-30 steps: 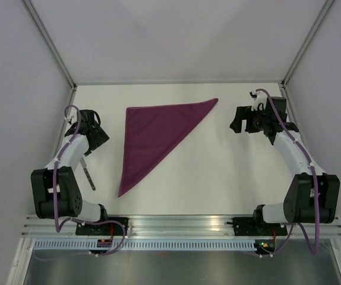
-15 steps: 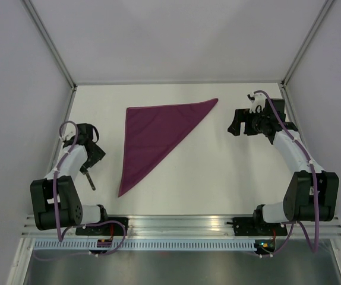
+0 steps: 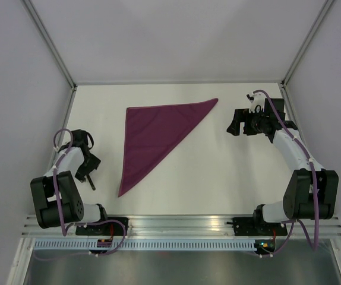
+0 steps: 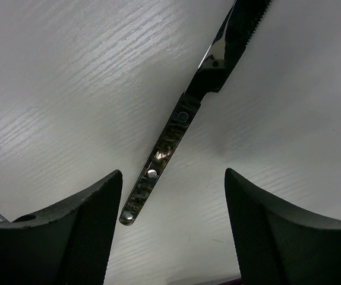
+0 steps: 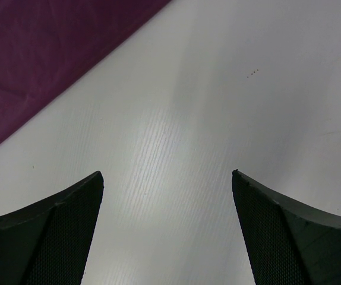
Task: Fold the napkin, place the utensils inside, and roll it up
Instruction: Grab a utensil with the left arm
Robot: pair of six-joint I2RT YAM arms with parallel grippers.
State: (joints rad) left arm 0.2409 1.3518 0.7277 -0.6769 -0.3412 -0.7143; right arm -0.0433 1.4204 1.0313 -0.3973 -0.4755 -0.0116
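Note:
The magenta-purple napkin (image 3: 152,133) lies flat on the white table, folded into a triangle; part of its long edge also shows in the right wrist view (image 5: 51,53). One utensil is visible, a knife (image 3: 91,181) with a riveted handle (image 4: 164,145) and serrated blade, flat on the table left of the napkin. My left gripper (image 3: 87,168) is open, low over the knife, its jaws either side of the handle end (image 4: 173,172) without touching it. My right gripper (image 3: 234,124) is open and empty (image 5: 167,173) over bare table right of the napkin's far corner.
The white table (image 3: 218,172) is enclosed by pale walls left, right and behind, with metal frame posts (image 3: 51,44) at the corners. A rail (image 3: 176,222) runs along the near edge by the arm bases.
My left gripper has drawn back toward the near edge, from the knife's far end to above its handle. The right gripper has shifted only slightly. Napkin and knife have not moved.

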